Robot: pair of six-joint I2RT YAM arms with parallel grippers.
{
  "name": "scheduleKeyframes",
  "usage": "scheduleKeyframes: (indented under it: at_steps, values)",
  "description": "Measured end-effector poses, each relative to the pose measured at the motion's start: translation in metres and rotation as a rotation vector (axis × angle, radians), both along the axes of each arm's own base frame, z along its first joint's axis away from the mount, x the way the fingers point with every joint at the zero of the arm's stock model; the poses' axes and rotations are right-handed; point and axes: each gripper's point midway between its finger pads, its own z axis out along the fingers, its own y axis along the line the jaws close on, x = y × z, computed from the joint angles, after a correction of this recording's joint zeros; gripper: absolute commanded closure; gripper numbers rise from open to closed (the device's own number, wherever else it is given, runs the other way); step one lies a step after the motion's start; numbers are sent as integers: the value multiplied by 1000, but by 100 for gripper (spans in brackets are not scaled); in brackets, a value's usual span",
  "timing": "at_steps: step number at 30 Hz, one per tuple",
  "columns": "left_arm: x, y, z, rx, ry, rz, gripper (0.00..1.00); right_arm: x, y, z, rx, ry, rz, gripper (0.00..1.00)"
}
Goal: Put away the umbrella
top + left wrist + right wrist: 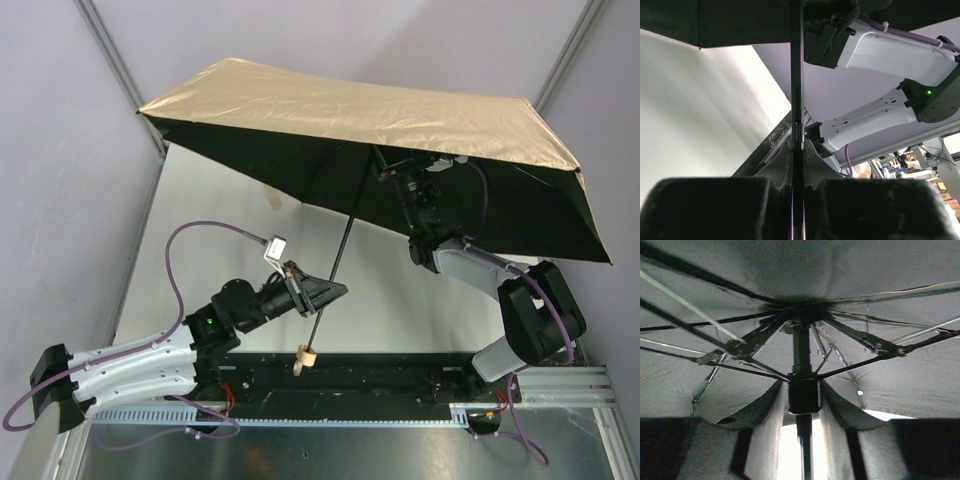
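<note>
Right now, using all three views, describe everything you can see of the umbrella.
The umbrella is fully open and held in the air, tilted. Its canopy is shiny tan fabric on top, dark underneath, stretched on thin metal ribs that meet at a black runner. A thin black shaft slants down to a small pale wooden handle. The left gripper is shut on the lower shaft; the right gripper stands open around the shaft beneath the canopy.

The arms have white shells, black joints, purple cables.
</note>
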Motion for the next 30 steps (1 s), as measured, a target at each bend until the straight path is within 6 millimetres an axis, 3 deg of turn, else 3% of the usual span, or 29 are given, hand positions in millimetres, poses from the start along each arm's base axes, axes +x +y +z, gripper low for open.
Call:
scheduleKeyframes:
  at_steps: [5,7,9,18,23,30]
  values:
    - [-1,0,1,-4,-3,-3,100,3,-2,-3,-25,-2,-18,76]
    - [0,1,3,-10,-5,2,100,5,-4,-4,-45,-5,-22,93]
    - [0,3,5,-17,-9,10,100,5,-5,-4,-66,-18,-19,98]
    - [11,10,-3,17,7,-8,100,-4,-2,-3,-243,-41,-41,100]
    - [23,-7,-7,128,52,-138,100,7,-8,2,-332,-37,-155,100]
    - [27,-30,-35,294,147,-313,100,4,-2,-2,-448,-90,-190,100]
